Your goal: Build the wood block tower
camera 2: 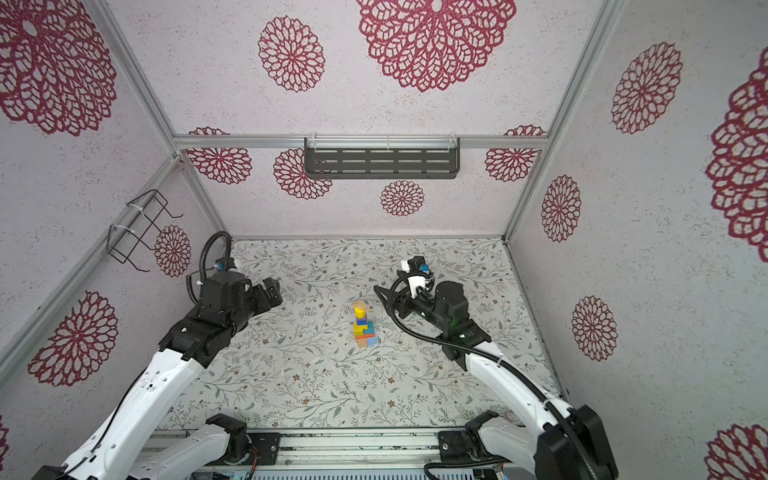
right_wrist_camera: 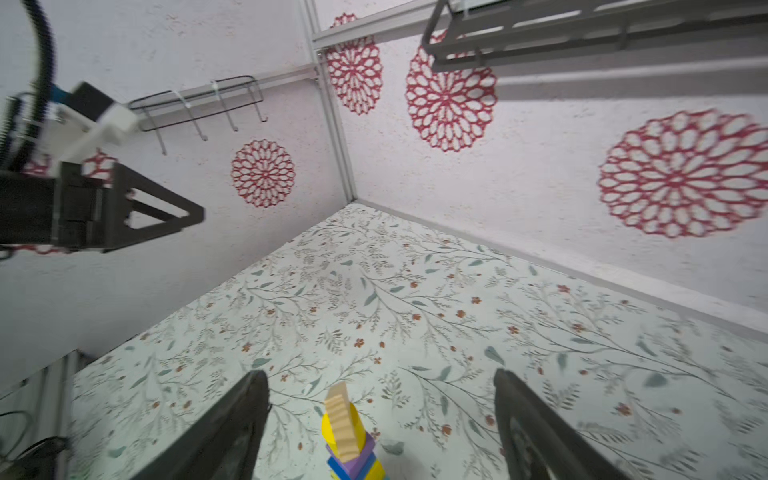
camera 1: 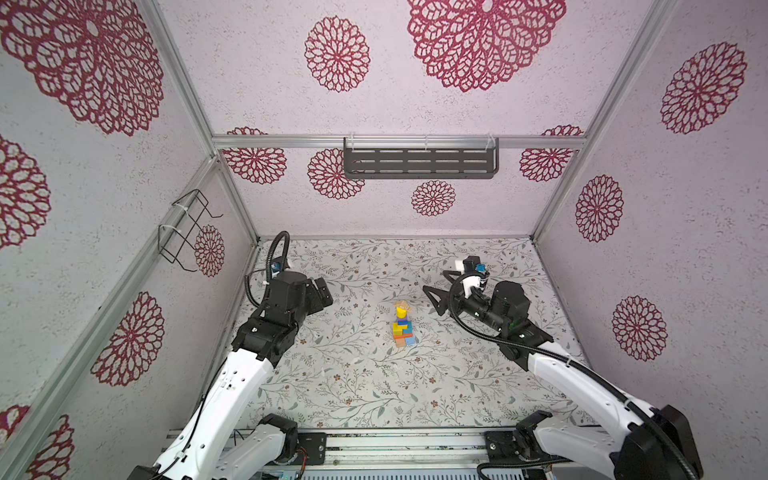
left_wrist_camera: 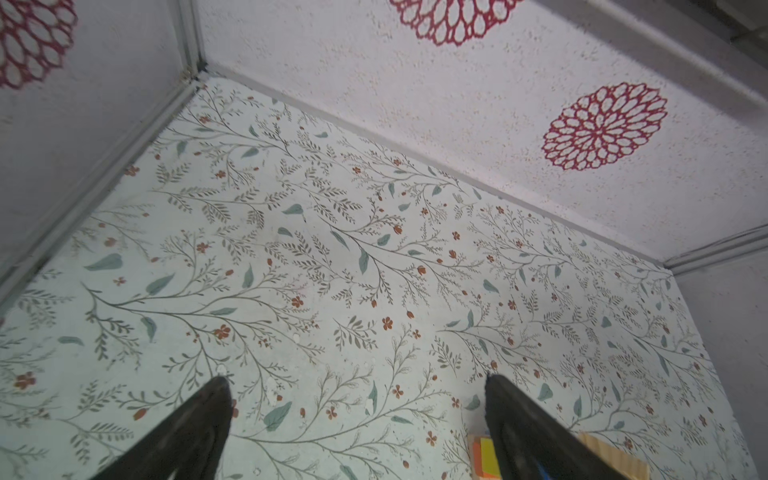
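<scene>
In the lower middle of both top views, your wood block tower (camera 1: pixel 402 328) stands free, while the left gripper (camera 1: pixel 323 293) and right gripper (camera 1: pixel 436 281) move, well apart, jaws spread wide and empty, likely so nothing knocks it.

Robotics lab test cell: the booth stood boxed in by bare aluminium framing (camera 1: pixel 291 141), its panel walls (camera 1: pixel 374 216) papered with red floral medallions (camera 1: pixel 337 54) and its tabletop (camera 1: pixel 353 374) covered in a leaf-and-flower print. A left arm (camera 1: pixel 232 386) and a right arm (camera 1: pixel 582 386), white and black with looped cables, rose from a metal rail (camera 1: pixel 399 449) along the front edge. A black slotted shelf (camera 1: pixel 420 163) hung cable-tied to the rear crossbar. A wire rack (camera 1: pixel 187 230) was tied to the left-hand framing.
</scene>
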`<state>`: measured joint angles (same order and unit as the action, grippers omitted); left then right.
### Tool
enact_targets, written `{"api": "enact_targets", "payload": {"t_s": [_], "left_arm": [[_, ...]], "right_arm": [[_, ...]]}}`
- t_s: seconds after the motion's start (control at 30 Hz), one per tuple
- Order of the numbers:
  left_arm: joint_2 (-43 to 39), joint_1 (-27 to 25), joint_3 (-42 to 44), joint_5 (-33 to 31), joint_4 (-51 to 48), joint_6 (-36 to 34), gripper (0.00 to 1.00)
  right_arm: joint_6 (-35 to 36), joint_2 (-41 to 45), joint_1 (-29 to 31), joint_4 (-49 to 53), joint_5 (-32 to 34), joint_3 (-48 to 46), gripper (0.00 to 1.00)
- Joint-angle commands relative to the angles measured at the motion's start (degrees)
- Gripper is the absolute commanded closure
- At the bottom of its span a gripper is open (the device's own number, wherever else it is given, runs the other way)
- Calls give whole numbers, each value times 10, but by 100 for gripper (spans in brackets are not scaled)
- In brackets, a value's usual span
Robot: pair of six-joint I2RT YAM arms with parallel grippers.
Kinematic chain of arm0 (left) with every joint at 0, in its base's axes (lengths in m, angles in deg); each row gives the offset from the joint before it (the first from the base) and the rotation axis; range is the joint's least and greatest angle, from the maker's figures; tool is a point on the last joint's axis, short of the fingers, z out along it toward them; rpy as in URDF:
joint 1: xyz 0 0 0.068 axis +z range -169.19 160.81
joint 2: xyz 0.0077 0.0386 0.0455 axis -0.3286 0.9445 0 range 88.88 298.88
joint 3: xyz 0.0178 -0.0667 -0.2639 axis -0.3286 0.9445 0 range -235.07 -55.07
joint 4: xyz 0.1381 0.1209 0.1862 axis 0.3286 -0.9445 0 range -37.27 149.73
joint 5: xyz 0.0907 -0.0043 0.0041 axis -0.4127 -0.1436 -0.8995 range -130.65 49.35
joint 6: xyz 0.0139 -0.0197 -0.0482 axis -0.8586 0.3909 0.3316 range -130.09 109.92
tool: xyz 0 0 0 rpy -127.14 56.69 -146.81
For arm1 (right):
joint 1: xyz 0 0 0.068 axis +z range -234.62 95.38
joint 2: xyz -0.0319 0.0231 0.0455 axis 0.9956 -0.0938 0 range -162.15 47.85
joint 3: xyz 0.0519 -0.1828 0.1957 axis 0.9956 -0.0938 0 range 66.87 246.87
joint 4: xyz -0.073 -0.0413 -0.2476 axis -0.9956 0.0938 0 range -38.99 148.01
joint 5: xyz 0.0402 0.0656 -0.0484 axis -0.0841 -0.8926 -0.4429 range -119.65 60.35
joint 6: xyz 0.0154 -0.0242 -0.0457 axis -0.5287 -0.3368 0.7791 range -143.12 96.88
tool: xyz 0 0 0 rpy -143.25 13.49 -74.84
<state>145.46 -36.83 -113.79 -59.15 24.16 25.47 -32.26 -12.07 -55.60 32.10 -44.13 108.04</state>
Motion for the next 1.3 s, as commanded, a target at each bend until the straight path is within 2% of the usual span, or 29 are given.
{"api": "enact_targets", "payload": {"t_s": [0.0, 0.13, 0.23, 0.3, 0.5, 0.6, 0.73, 0.83, 1.0, 1.13, 1.27], "left_arm": [[-16, 19, -19, -55, -43, -18, 3], [-29, 80, 3, -38, -19, -16, 3], [-34, 138, 24, -38, 2, -23, 3], [-38, 172, 37, -47, 17, -31, 3], [-35, 224, 101, -120, 96, -40, 3], [-13, 246, 116, -173, 99, 1, 3], [20, 282, 118, -78, 118, -19, 3], [43, 281, 131, -46, 170, -53, 3], [95, 281, 192, -19, 321, -141, 3], [123, 285, 201, 29, 355, -167, 3], [139, 285, 242, 85, 449, -190, 3]], "right_arm": [[13, 59, -3, 119, 163, -12, 1], [1, 90, -6, 187, 363, -40, 1], [-10, 104, -7, 192, 469, -71, 1], [-14, 113, -7, 168, 512, -102, 1], [25, 154, -7, 57, 535, -184, 1], [56, 173, -8, -1, 543, -225, 1], [86, 186, -8, -58, 551, -269, 1], [92, 182, -8, -101, 568, -296, 1], [106, 162, -8, -154, 575, -327, 1], [120, 136, -12, -222, 606, -352, 1], [123, 84, -18, -302, 611, -377, 1]]}}
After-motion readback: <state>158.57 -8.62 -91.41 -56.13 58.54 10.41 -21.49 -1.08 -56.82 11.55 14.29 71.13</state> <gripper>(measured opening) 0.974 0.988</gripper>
